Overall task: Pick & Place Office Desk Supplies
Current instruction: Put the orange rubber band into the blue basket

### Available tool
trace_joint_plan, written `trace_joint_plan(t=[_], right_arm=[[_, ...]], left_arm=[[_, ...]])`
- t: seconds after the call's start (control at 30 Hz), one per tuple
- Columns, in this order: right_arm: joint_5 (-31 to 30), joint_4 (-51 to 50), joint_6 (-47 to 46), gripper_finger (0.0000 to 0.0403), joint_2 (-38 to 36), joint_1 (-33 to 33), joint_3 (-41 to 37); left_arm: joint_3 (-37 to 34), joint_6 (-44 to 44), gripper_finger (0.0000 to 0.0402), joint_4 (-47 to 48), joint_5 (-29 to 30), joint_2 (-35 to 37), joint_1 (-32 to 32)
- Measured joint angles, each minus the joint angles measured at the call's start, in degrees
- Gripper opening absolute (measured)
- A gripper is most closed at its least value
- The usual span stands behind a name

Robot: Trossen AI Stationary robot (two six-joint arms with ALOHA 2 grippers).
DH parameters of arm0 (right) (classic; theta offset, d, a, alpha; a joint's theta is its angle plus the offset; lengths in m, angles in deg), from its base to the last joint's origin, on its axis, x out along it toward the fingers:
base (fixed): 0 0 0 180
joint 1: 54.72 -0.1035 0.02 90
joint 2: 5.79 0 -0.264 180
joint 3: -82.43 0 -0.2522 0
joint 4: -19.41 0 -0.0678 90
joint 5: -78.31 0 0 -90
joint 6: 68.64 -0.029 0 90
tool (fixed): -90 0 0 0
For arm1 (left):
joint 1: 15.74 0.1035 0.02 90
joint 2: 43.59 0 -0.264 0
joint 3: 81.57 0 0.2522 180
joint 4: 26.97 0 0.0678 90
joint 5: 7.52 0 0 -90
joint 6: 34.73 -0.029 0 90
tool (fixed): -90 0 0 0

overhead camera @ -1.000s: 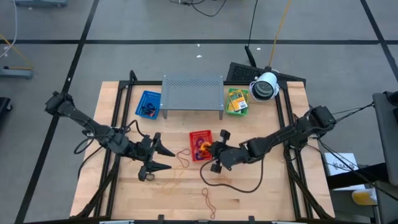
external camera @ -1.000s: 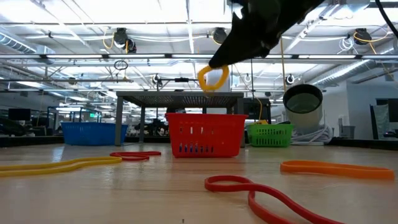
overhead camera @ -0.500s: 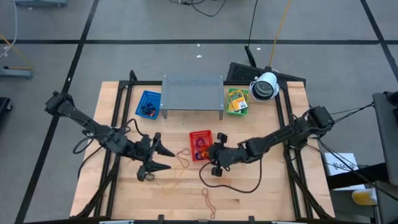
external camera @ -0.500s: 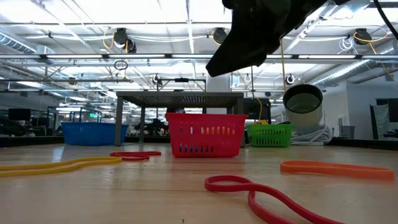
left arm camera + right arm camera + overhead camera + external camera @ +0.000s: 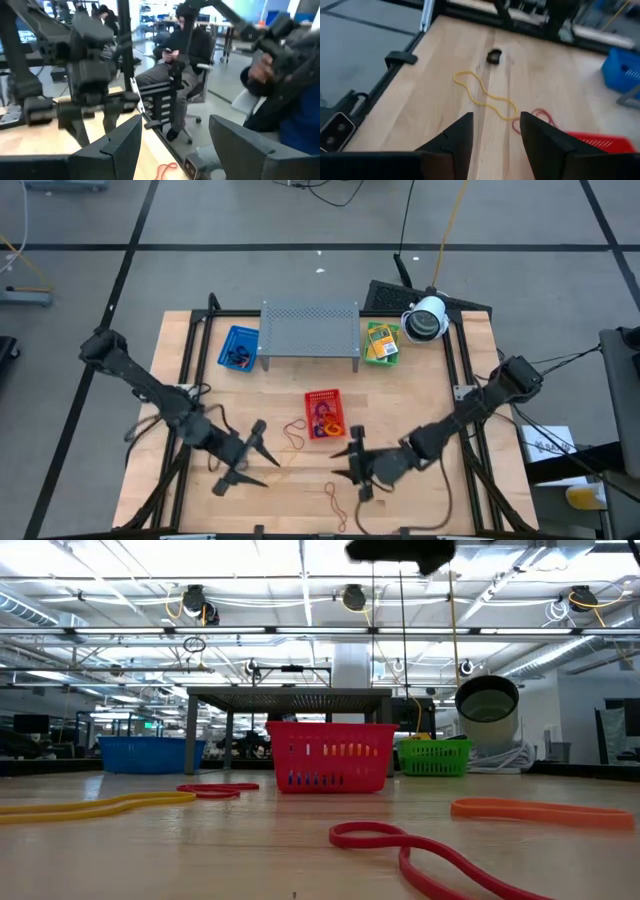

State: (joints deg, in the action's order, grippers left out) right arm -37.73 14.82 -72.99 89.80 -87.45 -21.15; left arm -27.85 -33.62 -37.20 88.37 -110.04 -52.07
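Observation:
Rubber bands lie flat on the wooden table: a yellow one [image 5: 485, 95], a red one [image 5: 540, 117], an orange-red one [image 5: 294, 432] beside the red basket [image 5: 322, 412], and one near the front edge [image 5: 335, 502]. Yellow-and-green packets [image 5: 381, 342] sit in the green basket at the back right. My right gripper [image 5: 338, 465] hovers open over the table, on the near side of the red basket, with nothing between its fingers [image 5: 455, 140]. My left gripper [image 5: 265, 465] is open and empty at the near left, facing the right one.
A grey perforated rack [image 5: 310, 330] stands at the back middle, with a blue basket [image 5: 238, 346] to its left. A white lamp-like device [image 5: 426, 318] sits at the back right. A small black object [image 5: 494, 56] lies on the wood. A person [image 5: 182, 50] sits beyond the table.
My right gripper has opened above the red basket and let go of a yellow rubber-band loop, which is gone from its fingers. It has then moved toward the table's near edge, away from the basket. My left gripper has shifted a little toward the near edge and rolled.

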Motion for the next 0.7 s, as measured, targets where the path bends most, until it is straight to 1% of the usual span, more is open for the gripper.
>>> trace_joint_plan(t=[0.07,0.13,0.23,0.27,0.4,0.53,0.63,0.7], right_arm=[[-3.24,0.02,0.48,0.0143,-0.21,-2.64,0.0],[-4.47,-0.89,-0.84,0.0137,-0.42,-4.86,0.0],[-5.5,-2.65,-6.49,0.0129,-0.42,-7.6,0.02],[-5.51,-3.65,-9.06,0.0126,-0.42,-8.33,0.02],[-5.46,-10.5,-22.1,0.0116,-0.42,-10.07,0.02],[-4.14,-18.46,-30.06,0.011,-0.33,-10.63,0.02],[-3.72,-21.37,-32.5,0.0109,0.93,-10.65,-0.22],[-2.92,-19.91,-32.33,0.011,1.31,-10.63,-1.6]], left_arm=[[0.0,-0.18,0.0241,-4.61,0.17,-3.6,-0.7],[0.0,0.79,0.0241,-11.14,0.17,-7.24,-0.99],[0.0,2.67,0.0241,-18.0,0.51,-12.04,-1.03],[0.0,3.36,0.0241,-19.43,1.53,-13.5,-0.87],[0.0,4.31,0.0241,-20.51,6.66,-18.14,-0.07],[0.0,10.21,0.0241,-20.42,9.72,-21.99,0.62],[0.0,11.64,0.0241,-20.64,9.86,-23.39,1.42],[0.0,11.69,0.0241,-20.75,9.85,-23.51,1.94]])
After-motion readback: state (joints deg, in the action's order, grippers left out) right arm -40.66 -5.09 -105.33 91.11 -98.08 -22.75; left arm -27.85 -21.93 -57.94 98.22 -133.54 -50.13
